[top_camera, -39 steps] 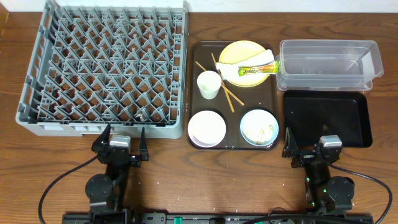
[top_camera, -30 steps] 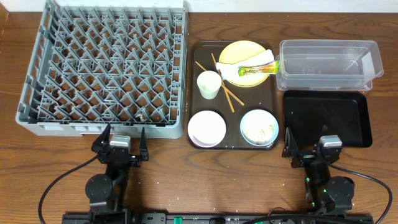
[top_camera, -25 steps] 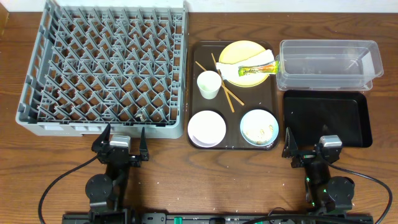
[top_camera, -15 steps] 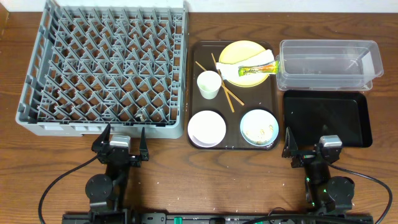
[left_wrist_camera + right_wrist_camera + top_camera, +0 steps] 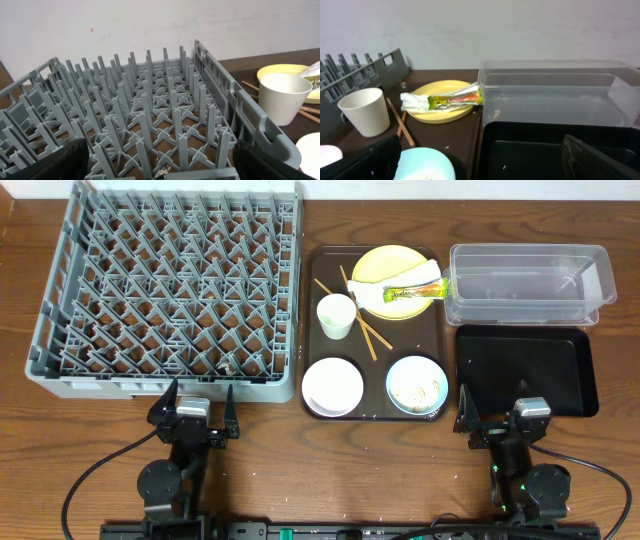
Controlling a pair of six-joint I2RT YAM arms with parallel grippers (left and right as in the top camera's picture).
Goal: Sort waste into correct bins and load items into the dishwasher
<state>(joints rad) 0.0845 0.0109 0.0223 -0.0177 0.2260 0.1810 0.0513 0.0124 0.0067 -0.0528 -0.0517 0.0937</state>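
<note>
A: Overhead, where's the room?
B: Along the near bench (image 5: 330, 470) edge. Grey rack (image 5: 170, 280) fills the far left, brown tray (image 5: 311, 330) middle, clear tub (image 5: 525, 280) and black tray (image 5: 525, 370) right.
A: Claws?
B: Left claw (image 5: 160, 165) and right claw (image 5: 480, 162) spread, holding nothing. Green-yellow wrapper (image 5: 405, 293) lies on the yellow plate (image 5: 378, 265).

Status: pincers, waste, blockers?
Left pincer and right pincer open, empty. Wrapper, napkin on yellow plate. Nothing in the way.
</note>
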